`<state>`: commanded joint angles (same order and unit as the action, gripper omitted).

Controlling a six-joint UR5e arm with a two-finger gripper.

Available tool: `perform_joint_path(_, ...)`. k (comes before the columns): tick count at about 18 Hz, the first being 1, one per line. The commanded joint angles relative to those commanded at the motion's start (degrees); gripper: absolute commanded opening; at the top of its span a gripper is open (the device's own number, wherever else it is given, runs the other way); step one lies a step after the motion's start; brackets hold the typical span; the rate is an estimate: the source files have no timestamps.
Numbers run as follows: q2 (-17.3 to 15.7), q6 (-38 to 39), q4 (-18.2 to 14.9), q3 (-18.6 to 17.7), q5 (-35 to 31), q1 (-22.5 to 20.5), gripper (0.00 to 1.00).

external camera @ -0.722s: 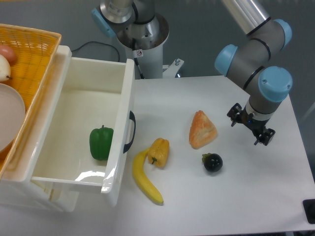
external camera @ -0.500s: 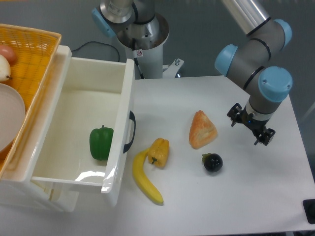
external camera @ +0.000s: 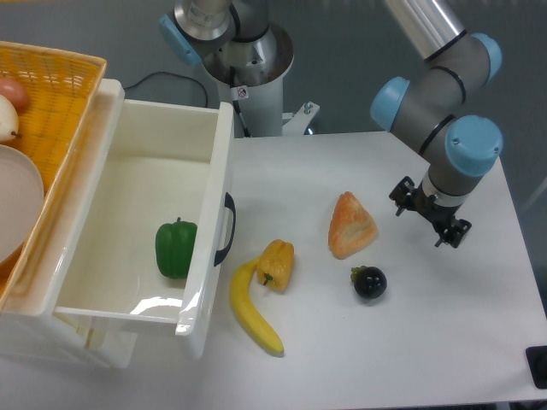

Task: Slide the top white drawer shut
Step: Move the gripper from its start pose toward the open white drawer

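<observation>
Camera view, far to the gripper's left: an orange woven basket (external camera: 51, 94) sits on top of the white cabinet, and just beside it the top white drawer (external camera: 137, 231) stands pulled well out, a green bell pepper (external camera: 175, 248) lying inside. Its front panel carries a dark curved handle (external camera: 226, 229) that faces toward the gripper's side of the table. Between the drawer and the tool lie a banana (external camera: 252, 312), a yellow pepper (external camera: 276, 263), a dark round fruit, and, nearest the tool, a wedge of bread. The gripper (external camera: 430, 222) hangs at the right of the table, well apart from the drawer. Its fingers look spread and hold nothing, though at this size that is hard to be sure of. The drawer's travel runs left-right, so the closing push must go leftward against the front panel, and the arm has the fruit-strewn stretch to cross first.
</observation>
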<state>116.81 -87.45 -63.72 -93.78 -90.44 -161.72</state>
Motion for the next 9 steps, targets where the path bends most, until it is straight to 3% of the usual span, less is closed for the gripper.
perform_joint_path(4, -2.46, 8.07, -0.09, -1.06, 0.0, 0.44, 1.0)
perform_joint_path(9, -3.6, 12.64, -0.27, -3.52, 0.0, 3.68, 1.0)
